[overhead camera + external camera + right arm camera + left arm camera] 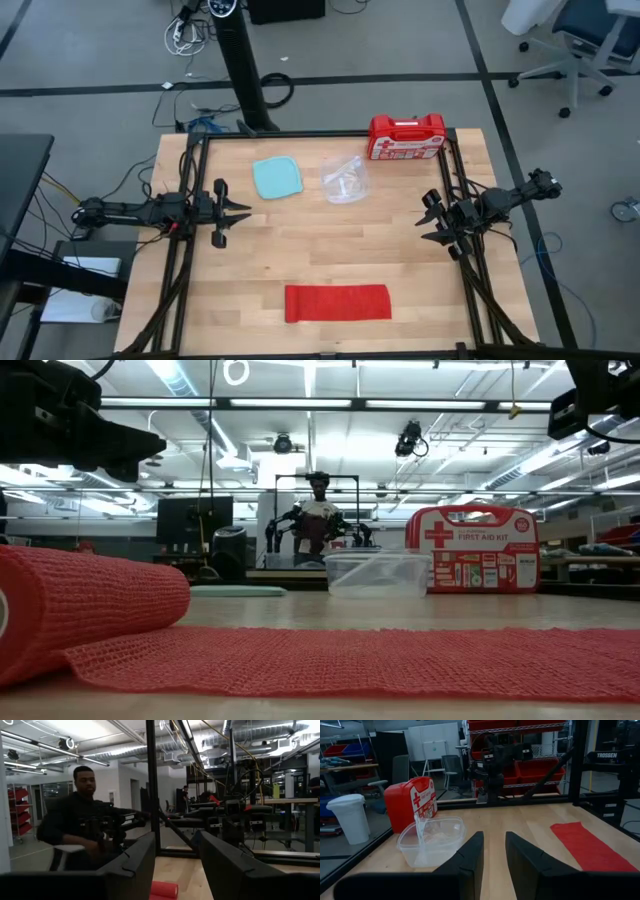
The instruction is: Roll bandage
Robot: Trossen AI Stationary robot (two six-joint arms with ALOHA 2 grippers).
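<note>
Red bandage [338, 303] flat on table [300, 250], one end apparently rolled | left gripper [243, 213] – right gripper [425, 218] – both parted, empty

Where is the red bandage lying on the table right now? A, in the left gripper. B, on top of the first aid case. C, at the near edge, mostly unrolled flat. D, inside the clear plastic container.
C: in the high view the bandage lies flat as a long strip by the table's near edge, far from the clear container and the first aid case, and neither gripper touches it.
</note>
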